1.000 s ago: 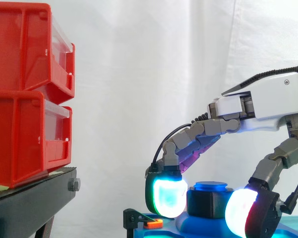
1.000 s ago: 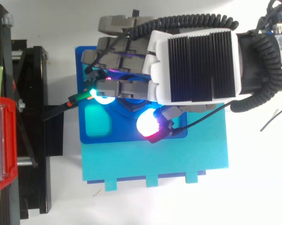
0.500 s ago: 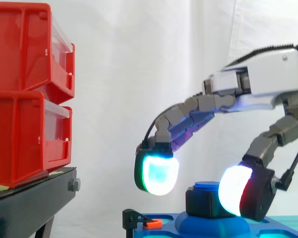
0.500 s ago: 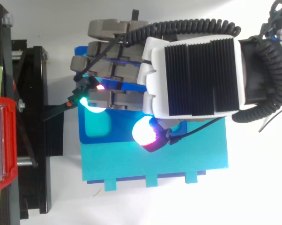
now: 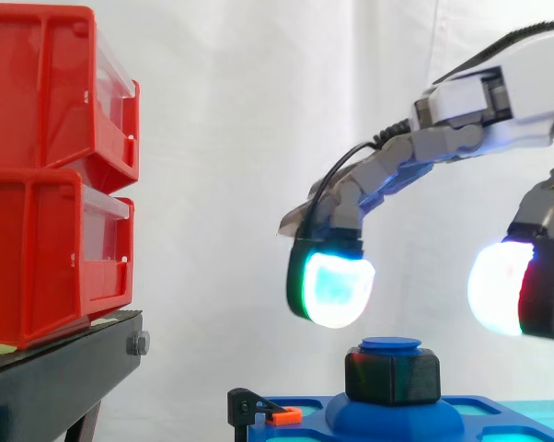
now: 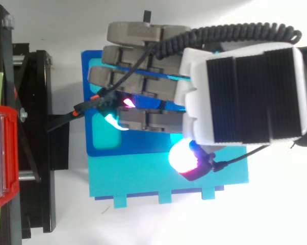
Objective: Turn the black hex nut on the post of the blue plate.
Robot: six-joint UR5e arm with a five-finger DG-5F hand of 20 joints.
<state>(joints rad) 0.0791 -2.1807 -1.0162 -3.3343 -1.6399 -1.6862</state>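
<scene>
**Robot hand hovering open above a black hex nut on a blue plate**

In the side view, a black hex nut (image 5: pixel 392 375) sits at the bottom centre. It is chunky and matte, with flat side faces and softened corners, and one face is turned roughly toward the camera. The nut is threaded on a blue post (image 5: pixel 391 344). The post's round, flat cap shows just above the nut. The post stands upright, so the nut's axis runs straight up and down and its flat top is level. Under the nut, a rounded blue mound rises from the blue plate (image 5: pixel 424 414).

The hand (image 5: pixel 512 87) reaches in from the right, above the nut and clear of it. Its fingers are loosely bent and spread wide, holding nothing. One glowing cyan-white fingertip (image 5: pixel 332 287) hangs above and left of the nut. The thumb's white pad (image 5: pixel 498 287) hangs above and right.

From above, the blue plate lies on a lighter cyan plate (image 6: pixel 163 178). Stacked red bins (image 5: pixel 51 175) on a black stand (image 5: pixel 47 382) are at the left.
</scene>
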